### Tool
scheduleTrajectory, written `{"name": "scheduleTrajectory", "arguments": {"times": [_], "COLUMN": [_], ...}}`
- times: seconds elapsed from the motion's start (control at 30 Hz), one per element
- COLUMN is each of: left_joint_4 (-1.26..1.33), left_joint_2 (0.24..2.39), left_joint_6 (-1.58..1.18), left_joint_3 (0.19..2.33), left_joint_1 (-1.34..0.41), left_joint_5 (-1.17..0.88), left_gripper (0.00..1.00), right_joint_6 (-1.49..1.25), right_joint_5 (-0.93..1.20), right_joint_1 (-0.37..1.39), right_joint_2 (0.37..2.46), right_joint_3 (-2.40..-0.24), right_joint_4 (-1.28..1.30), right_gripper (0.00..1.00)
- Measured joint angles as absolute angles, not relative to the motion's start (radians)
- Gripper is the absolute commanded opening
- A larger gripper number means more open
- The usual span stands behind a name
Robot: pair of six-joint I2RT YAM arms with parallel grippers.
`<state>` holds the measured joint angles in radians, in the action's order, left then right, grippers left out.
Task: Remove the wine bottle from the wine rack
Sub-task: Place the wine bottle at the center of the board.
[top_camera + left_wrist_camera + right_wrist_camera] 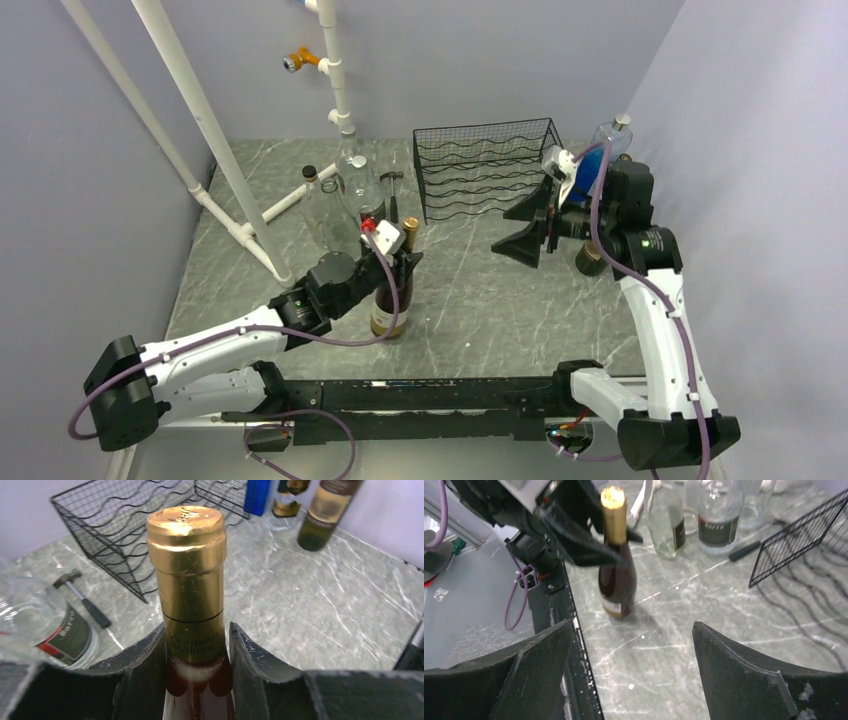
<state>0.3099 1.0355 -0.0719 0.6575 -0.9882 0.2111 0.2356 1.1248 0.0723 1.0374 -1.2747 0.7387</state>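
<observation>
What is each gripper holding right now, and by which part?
The left gripper grips the wine bottle by its neck, at the bottom of the gold foil. The right gripper is open, holding nothing.

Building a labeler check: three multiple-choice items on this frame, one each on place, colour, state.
1. Where is the wine bottle relative to the wine rack? A inside it B upright on the table, apart from it C on top of it
2. Colour of the foil on its neck? A silver B gold C green
3. State of the right jaws? A open, empty B shut on a bottle C shut on the rack
Answers: B, the left jaws hold its neck out on the table; B, gold in the left wrist view; A, wide apart with nothing between.
</observation>
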Motion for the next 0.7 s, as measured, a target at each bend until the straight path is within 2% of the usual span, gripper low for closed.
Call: {"name": "scheduleTrajectory", "arguments": {"times": [0.27, 0.7], "left_joint_4": [0.444, 0.715], "left_joint_2": [1.011, 1.243], "left_joint_6": [-0.070, -0.026], "left_joint_3": [0.582, 0.622], "left_joint_1": [-0.884, -0.786], "left_joint_5": [0.257, 0.294], "left_gripper": [0.00, 0.00], "right_joint_6": [0.242, 0.255], "right_joint_5": [1.163, 1.179], "right_joint_1": [0.017, 0.008], "right_joint_2": [0.971, 0.923], "right_joint_3": [-1.066, -0.991], "right_joint_4": [0.692, 0.628], "right_gripper": [0.94, 0.97]}}
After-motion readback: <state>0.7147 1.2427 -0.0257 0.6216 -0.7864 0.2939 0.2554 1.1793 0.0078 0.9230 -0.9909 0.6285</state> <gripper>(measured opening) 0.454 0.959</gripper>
